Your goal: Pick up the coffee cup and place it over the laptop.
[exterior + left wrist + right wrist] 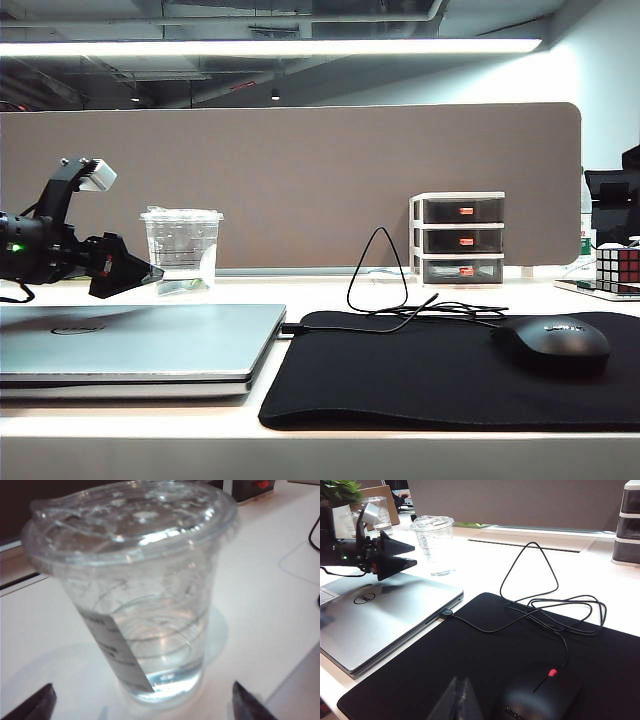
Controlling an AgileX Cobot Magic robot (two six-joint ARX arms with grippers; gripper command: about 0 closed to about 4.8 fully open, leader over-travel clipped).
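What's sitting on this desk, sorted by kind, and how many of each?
Coffee cup: 1
Laptop: 1
Mouse pad: 1
Mouse: 1
Drawer unit: 1
Puzzle cube: 1
Total: 6

The open left gripper is beside the cup; the right gripper is over the mouse pad, closed.

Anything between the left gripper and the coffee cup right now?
Nothing: the left wrist view shows only bare white table between the open left gripper and the coffee cup.
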